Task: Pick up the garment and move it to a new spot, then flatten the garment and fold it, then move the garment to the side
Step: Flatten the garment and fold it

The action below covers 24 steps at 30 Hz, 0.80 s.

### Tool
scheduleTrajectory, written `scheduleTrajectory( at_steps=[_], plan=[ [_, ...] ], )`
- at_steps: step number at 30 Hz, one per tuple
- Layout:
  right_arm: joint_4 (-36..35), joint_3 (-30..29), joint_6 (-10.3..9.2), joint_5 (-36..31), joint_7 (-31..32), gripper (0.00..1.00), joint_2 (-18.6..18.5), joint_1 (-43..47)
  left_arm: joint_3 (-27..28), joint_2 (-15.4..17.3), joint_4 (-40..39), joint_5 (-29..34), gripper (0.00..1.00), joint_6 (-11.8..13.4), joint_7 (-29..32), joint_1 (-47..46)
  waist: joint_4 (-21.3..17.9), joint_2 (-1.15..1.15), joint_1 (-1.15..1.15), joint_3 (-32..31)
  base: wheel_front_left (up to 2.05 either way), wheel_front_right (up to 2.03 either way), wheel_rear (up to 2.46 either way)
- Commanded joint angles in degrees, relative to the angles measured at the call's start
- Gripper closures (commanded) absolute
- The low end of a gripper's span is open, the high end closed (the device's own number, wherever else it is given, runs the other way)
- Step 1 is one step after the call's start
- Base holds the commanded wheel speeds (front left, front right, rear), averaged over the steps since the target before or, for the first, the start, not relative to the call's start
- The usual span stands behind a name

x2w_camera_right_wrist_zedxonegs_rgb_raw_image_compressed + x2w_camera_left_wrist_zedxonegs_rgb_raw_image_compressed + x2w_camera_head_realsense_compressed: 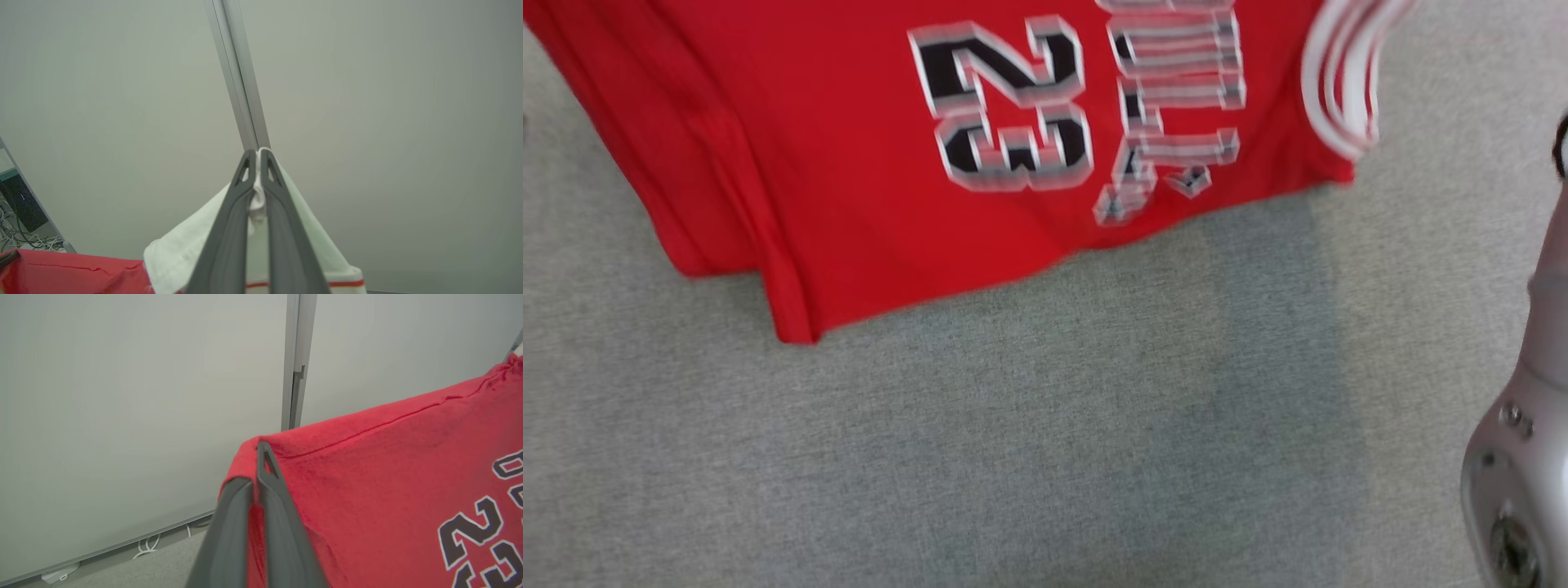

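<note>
The garment [849, 163] is a red jersey with a black and white "23" and white striped trim, hanging above the grey surface at the top of the head view. In the left wrist view my left gripper [257, 465] is shut on the garment's red hem corner [367, 465], cloth pinched between the dark fingers. The right wrist view has my right gripper [257, 157] shut on the garment's white trim [179, 253], which drapes down both sides of the fingers. A pale forearm [1527, 457] of the right arm rises at the right edge of the head view.
Grey cloth-covered surface [1045, 441] spreads under the hanging jersey. Pale wall panels with a metal joint strip [295, 359] stand behind. Cables [147, 543] lie along the wall's base, and more cables and a dark box [20, 204] sit at the far left of the right wrist view.
</note>
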Motion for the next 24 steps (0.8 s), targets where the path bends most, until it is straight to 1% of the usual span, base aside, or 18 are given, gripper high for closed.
scheduleTrajectory(
  at_steps=[1, 4, 7, 10, 12, 14, 19, 21, 24],
  plan=[
    [4.5, 0.8, 0.04, -1.4, -4.4, 1.00, -0.1, -6.3, 0.2, 0.2, 3.9, 2.3, 1.00, -0.1, -2.4, -7.0, 1.3, 0.00, -0.03, 3.8, 0.00, 0.00, 0.00],
    [10.1, 1.0, 0.04, -3.2, -11.9, 1.00, -0.4, -15.3, -0.8, 0.0, 8.6, 6.6, 1.00, -0.3, -6.4, -17.1, 1.3, 0.00, -0.03, 7.0, 0.00, 0.00, 0.00],
    [13.9, 1.5, 0.04, -5.1, -19.8, 1.00, -1.3, -22.9, -2.6, -0.5, 12.3, 11.2, 1.00, -0.5, -11.5, -26.2, 1.7, 0.00, -0.03, 7.9, 0.00, 0.00, 0.00],
    [16.8, 3.1, 0.04, -6.7, -25.8, 1.00, -3.4, -27.7, -4.8, -1.8, 15.3, 14.7, 1.00, -0.7, -16.7, -32.2, 2.3, 0.00, -0.03, 7.8, 0.00, 0.00, 0.00],
    [18.2, 4.6, 0.04, -6.4, -29.1, 1.00, -4.7, -29.2, -5.4, -2.4, 16.8, 16.0, 1.00, -0.7, -20.3, -34.4, 2.7, 0.00, -0.03, 7.9, 0.00, 0.00, 0.00],
    [19.8, 6.1, 0.04, -5.7, -31.2, 1.00, -6.1, -28.3, -6.4, -2.4, 17.7, 17.3, 1.00, -0.9, -23.4, -34.2, 2.9, 0.00, -0.03, 8.0, 0.00, 0.00, 0.00],
    [23.8, 11.3, 0.04, -3.2, -33.8, 1.00, -9.5, -20.2, -10.5, -3.0, 21.4, 18.3, 1.00, -1.1, -29.6, -26.6, 3.4, 0.00, -0.03, 7.7, 0.00, 0.00, 0.00],
    [25.3, 13.4, 0.04, -1.1, -34.4, 1.00, -10.2, -14.9, -11.7, -3.8, 23.6, 18.2, 1.00, -1.0, -32.0, -22.0, 3.5, 0.00, -0.03, 7.5, 0.00, 0.00, 0.00],
    [27.0, 16.9, 0.04, 2.1, -34.9, 1.00, -11.1, -6.2, -13.3, -5.7, 27.4, 17.6, 1.00, 0.0, -35.8, -14.4, 3.7, 0.00, -0.03, 6.3, 0.00, 0.00, 0.00]
  ],
)
